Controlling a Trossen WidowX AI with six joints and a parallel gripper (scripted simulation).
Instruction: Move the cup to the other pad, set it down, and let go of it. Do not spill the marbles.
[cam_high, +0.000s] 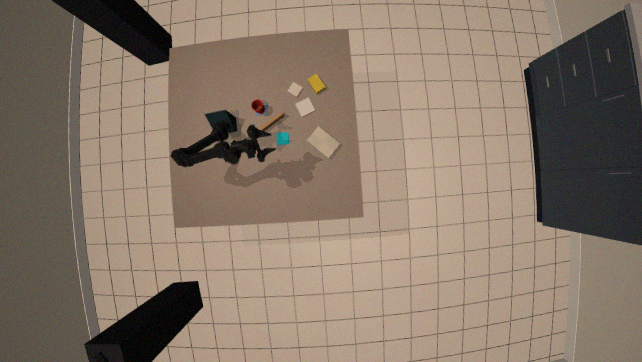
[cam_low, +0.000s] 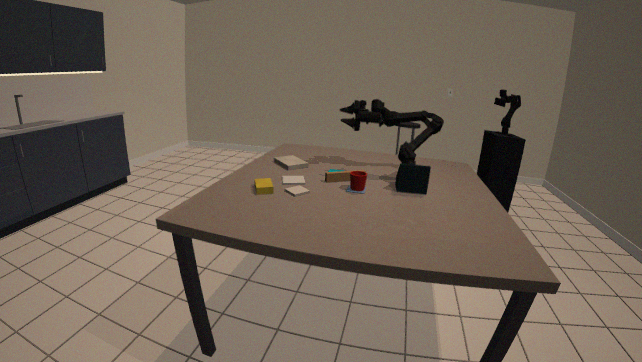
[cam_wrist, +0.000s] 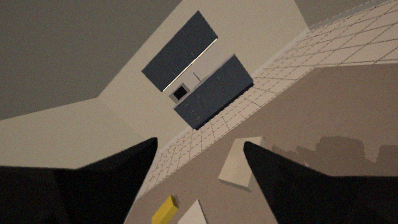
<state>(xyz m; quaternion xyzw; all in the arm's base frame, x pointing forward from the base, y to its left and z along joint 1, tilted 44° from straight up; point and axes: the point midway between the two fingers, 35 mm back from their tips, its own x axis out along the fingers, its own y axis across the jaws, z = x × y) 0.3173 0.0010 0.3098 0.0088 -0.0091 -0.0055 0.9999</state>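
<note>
The red cup (cam_high: 258, 106) (cam_low: 358, 181) stands upright on a light blue pad (cam_low: 356, 191). Its marbles cannot be made out. A cyan pad (cam_high: 283, 138) (cam_low: 336, 171) lies flat on the table, partly hidden behind a wooden block in the exterior view. My gripper (cam_high: 272, 141) (cam_low: 342, 115) (cam_wrist: 201, 143) is wide open and empty. It is high above the table, pointing roughly level, well away from the cup. The cup and both pads are out of the wrist view.
A wooden block (cam_high: 272, 122) (cam_low: 337, 176) lies between the cup and the cyan pad. Two white tiles (cam_high: 305, 107) (cam_high: 295, 89), a yellow block (cam_high: 316, 83) (cam_low: 263, 186) (cam_wrist: 165, 211) and a cream slab (cam_high: 323, 142) (cam_low: 291, 162) (cam_wrist: 240, 162) lie farther out. A dark box (cam_low: 413, 179) stands near the arm's base.
</note>
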